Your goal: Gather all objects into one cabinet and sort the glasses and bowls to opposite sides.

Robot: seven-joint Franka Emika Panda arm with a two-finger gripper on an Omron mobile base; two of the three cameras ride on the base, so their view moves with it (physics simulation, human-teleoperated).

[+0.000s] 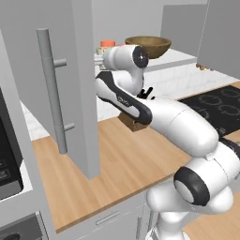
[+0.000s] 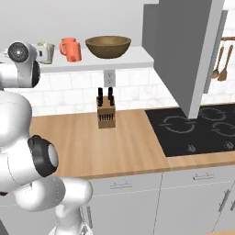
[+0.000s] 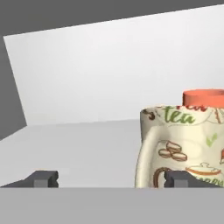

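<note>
On the pale shelf [image 2: 120, 60] of the open grey cabinet stand a beige printed mug [image 2: 46, 52], two orange tumblers [image 2: 69, 49] close together, and a wide brown wooden bowl [image 2: 108, 46] to their right. The bowl [image 1: 147, 46] and one tumbler [image 1: 108, 43] also rise behind my wrist in the left base view. In the hand view my gripper [image 3: 109, 179] is open at shelf height. The mug [image 3: 183, 148] stands just ahead, off toward the right fingertip [image 3: 179, 178], not centred between the fingers. A tumbler [image 3: 203, 97] peeks out behind the mug.
The cabinet door [image 1: 79, 70] with its long bar handle [image 1: 51, 89] hangs open left of my arm. Another open door [image 2: 183, 50] hangs right of the shelf. A wooden knife block [image 2: 106, 114] stands on the wood counter [image 2: 82, 142], beside a black cooktop [image 2: 202, 128].
</note>
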